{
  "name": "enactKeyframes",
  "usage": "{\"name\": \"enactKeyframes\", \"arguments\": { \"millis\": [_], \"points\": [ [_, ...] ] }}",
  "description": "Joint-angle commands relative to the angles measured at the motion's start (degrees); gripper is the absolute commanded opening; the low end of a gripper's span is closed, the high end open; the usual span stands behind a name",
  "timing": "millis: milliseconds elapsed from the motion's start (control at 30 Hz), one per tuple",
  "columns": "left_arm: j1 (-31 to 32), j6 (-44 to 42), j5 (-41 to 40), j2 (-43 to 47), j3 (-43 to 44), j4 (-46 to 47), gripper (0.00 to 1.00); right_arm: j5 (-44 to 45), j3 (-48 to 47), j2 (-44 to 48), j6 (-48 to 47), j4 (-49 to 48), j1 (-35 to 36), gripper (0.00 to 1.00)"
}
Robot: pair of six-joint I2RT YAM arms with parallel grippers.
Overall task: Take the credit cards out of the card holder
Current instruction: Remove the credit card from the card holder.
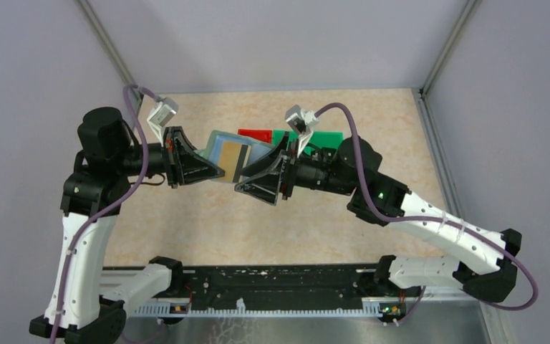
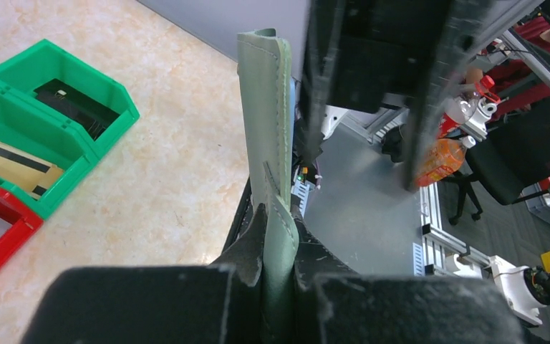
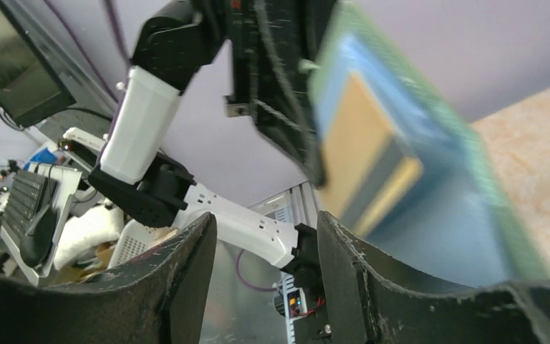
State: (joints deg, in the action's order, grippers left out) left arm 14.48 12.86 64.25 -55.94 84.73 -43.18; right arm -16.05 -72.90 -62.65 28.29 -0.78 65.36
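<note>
In mid-air, one card holder (image 2: 265, 107), one tan credit card (image 1: 228, 158) showing

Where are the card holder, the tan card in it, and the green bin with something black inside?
card holder (image 2: 265, 107): left wrist view, stitched edge.
tan card (image 1: 225, 156): top view, tan face.
green bin (image 2: 97, 79): left wrist view, rim.

Pale lilac walls (image 1: 279, 43) enclose a beige marbled tabletop (image 1: 401, 122) on three sides.

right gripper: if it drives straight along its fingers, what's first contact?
Likely the card holder, held up by the left gripper, near its tan striped card. The right gripper is open; depth is unclear.
</note>
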Motion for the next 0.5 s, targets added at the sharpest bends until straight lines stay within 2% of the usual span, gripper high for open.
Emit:
{"name": "enactKeyframes", "arguments": {
  "millis": [0,467],
  "points": [
    [0.2,-0.44,2.1,0.89,2.98,0.38,0.0,-10.05,1.47,2.16,9.1,-6.14,-6.42,0.53],
    [0.2,1.49,6.62,0.79,2.4,1.49,0.0,-14.03,3.88,1.18,11.01,-8.31,-9.02,0.54]
  ]
}}
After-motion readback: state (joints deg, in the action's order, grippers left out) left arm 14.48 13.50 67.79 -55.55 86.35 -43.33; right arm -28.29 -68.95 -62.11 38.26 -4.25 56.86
